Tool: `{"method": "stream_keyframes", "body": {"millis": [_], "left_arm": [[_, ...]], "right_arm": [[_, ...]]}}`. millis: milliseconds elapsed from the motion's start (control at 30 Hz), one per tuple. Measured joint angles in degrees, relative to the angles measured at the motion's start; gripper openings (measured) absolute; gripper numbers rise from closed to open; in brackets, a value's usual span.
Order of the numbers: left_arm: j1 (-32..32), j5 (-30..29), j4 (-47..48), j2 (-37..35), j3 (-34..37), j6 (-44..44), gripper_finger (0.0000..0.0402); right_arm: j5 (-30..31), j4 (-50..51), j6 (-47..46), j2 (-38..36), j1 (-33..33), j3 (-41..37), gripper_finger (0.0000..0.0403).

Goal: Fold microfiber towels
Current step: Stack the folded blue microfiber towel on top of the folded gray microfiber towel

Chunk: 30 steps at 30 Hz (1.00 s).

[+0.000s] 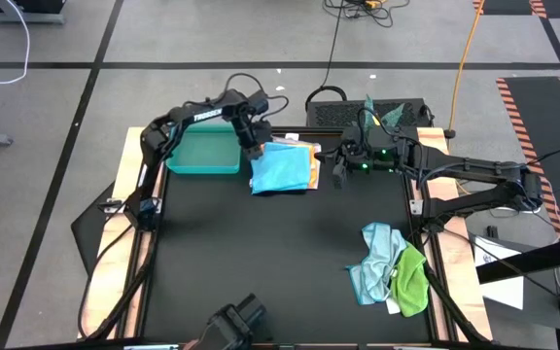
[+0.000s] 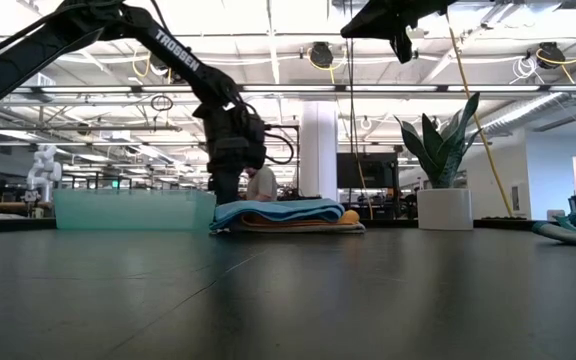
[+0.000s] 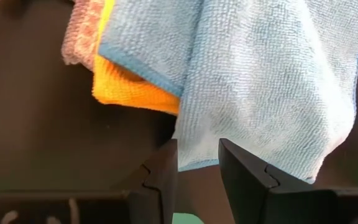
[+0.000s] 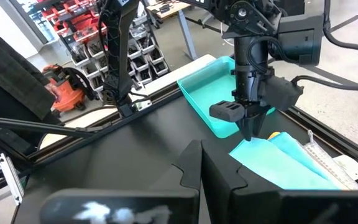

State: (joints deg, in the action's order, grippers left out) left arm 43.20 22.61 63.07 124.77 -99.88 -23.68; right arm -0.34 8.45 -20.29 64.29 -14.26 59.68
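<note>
The bright blue towel (image 1: 280, 170) lies folded on top of a small stack at about twelve o'clock on the table (image 1: 261, 262), with the yellow-orange towel (image 1: 311, 171) showing beneath it along its three-o'clock edge and, in the left wrist view, a pinkish-brown towel (image 3: 82, 34) at the bottom. Stacking them there, hard against the teal tray (image 1: 202, 154) at the stack's nine o'clock, looks like a way to keep finished cloths together and out of the working space.

The left gripper (image 1: 252, 151) stands nose-down at the stack's ten-o'clock corner. Its fingers are partly apart; from its own wrist camera the blue cloth's edge hangs just beyond the fingertips (image 3: 166, 168), and I cannot say for certain whether any fabric sits between them or whether they have just let go. My reading is that it is squaring or releasing that corner.

The right gripper (image 1: 339, 173) hovers just off the stack's three-o'clock side, lifted off the table, fingers fully closed on nothing, likely waiting clear of its partner.

Well apart, at about four o'clock near the table's right edge, the pale blue towel (image 1: 377, 255) and green towel (image 1: 412, 282) lie crumpled together, overlapping, not yet folded.
</note>
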Motion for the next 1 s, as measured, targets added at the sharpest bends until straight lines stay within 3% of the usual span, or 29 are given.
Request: {"method": "stream_keyframes", "body": {"millis": [1000], "left_arm": [[-2.2,-3.9,-1.3,2.2,-0.1,0.4,0.0118]], "right_arm": [[-1.3,0.0,0.2,0.0,0.0,0.0,0.0]]}}
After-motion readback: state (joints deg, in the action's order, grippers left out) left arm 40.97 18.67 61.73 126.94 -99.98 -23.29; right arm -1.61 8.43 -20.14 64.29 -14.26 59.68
